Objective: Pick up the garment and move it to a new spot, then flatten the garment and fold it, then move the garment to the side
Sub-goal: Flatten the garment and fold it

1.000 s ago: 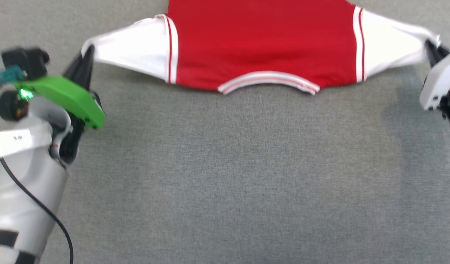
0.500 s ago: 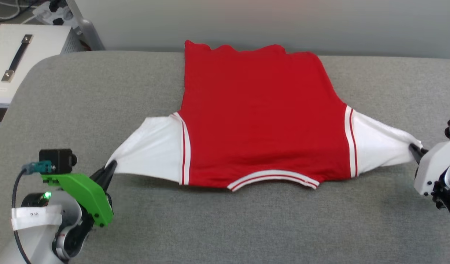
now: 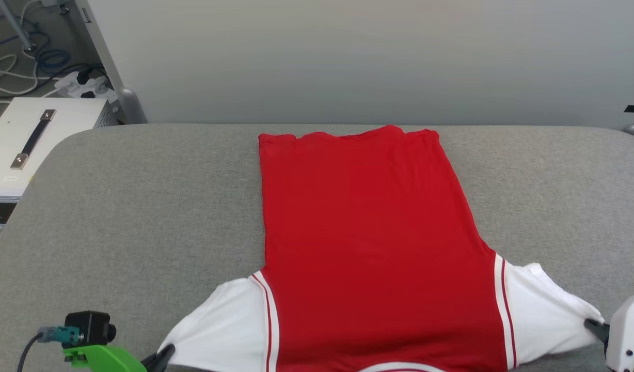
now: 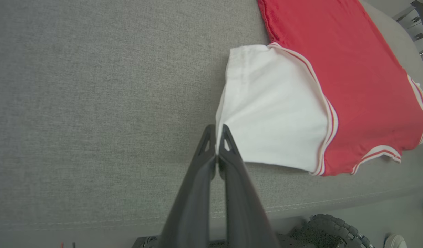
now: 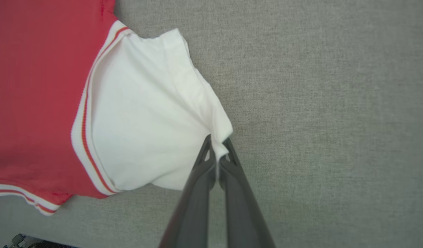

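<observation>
Spanning the table (image 3: 141, 206) from far to near edge, the garment (image 3: 368, 248) lies flat, plain red side up. Its hem, earlier over the far edge, now lies inside it, so flattening looks nearly done.
Left wrist: left gripper (image 4: 216, 128) clamped on a white sleeve (image 4: 266, 113) tip.
Right wrist: right gripper (image 5: 217, 140) likewise, opposite side.
No writing legible.

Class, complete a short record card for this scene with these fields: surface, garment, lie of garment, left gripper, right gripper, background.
surface: grey fabric-covered surface
garment: red shirt, white sleeves, striped trim
lie of garment: spread flat, plain red side up, collar toward the robot, hem near the far edge
left gripper: shut on the edge of the left sleeve
right gripper: shut on the edge of the right sleeve
background: white box with a handle, cables on the floor
</observation>
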Motion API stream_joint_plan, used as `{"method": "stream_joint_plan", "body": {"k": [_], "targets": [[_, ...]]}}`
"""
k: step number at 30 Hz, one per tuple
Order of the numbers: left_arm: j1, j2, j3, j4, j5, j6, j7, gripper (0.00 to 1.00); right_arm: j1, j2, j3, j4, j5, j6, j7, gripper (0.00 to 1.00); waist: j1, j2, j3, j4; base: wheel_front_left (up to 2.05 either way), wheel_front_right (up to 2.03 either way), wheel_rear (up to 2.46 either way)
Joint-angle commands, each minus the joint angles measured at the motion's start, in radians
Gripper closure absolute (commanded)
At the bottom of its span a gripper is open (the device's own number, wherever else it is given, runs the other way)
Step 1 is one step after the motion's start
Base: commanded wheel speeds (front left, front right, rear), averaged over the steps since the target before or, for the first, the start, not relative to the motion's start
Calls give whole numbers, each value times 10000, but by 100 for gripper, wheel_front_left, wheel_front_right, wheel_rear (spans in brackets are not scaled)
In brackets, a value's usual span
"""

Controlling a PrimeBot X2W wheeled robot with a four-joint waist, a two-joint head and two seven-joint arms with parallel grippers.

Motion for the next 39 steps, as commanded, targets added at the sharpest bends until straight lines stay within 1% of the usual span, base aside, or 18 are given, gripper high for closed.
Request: {"method": "stream_joint_plan", "body": {"k": [1, 4, 8, 13, 14, 15, 16, 19, 24, 27, 30, 35, 36, 39], "targets": [[385, 229, 80, -202, -142, 188, 150, 100, 445, -15, -283, -160, 43, -19, 354, 100, 1, -1, -82, -99, 0, 0, 0], [885, 537, 107, -832, -120, 447, 273, 100, 1221, 183, -784, -840, -81, -19, 1255, 100, 1, -1, 43, -136, 0, 0, 0], [1110, 602, 247, -1455, -232, 649, 256, 100, 1858, 540, -1607, -1778, -445, -19, 1926, 100, 1, -1, 278, -107, 0, 0, 0], [995, 580, 355, -1852, -583, 524, 436, 100, 2098, 960, -2342, -2723, -1035, -19, 2567, 100, 1, -1, 619, -53, 0, 0, 0], [934, 607, 379, -1928, -591, 517, 463, 100, 2068, 1024, -2443, -2943, -1161, -19, 2699, 78, 1, -1, 713, -38, 0, 0, 0], [884, 632, 385, -2012, -590, 511, 497, 100, 2026, 1066, -2516, -3132, -1248, -19, 2776, 45, 1, -1, 806, -13, 0, 0, 0], [825, 685, 372, -2138, -563, 510, 560, 100, 1966, 1151, -2625, -3302, -1289, -19, 2963, 0, 1, -1, 933, 12, 0, 0, 0], [609, 842, 279, -2618, -343, 552, 731, 100, 1704, 1289, -2843, -3927, -1396, -19, 3429, 0, 1, -1, 1360, 158, 0, 0, 0], [257, 984, 53, -3701, -53, 761, 1145, 100, 703, 1460, -3172, -5053, -1458, -19, 4264, 0, 1, -1, 2232, 505, 0, 0, 0], [55, 999, -61, -4212, 162, 900, 1283, 100, -83, 1430, -3247, -5489, -1579, -19, 4756, 0, 1, -1, 2777, 796, 0, 0, 0], [-156, 979, -264, -4637, 374, 951, 1453, 100, -1030, 1325, -3179, -5719, -1721, -19, 5257, 0, 1, -1, 3363, 1156, 0, 0, 0], [-496, 925, -479, -5124, 672, 926, 1568, 100, -2709, 1231, -2901, -5555, -2008, -19, 6125, 0, 1, -1, 4256, 1727, 0, 0, 0], [-756, 843, -620, -5335, 829, 842, 1615, 100, -3849, 1100, -2757, -5162, -2299, -19, 6605, 0, 1, -1, 4807, 2110, 0, 0, 0], [-1029, 728, -749, -5426, 971, 741, 1630, 100, -5003, 963, -2614, -4589, -2596, -19, 6925, 0, 1, -1, 5272, 2449, 0, 0, 0]]}}
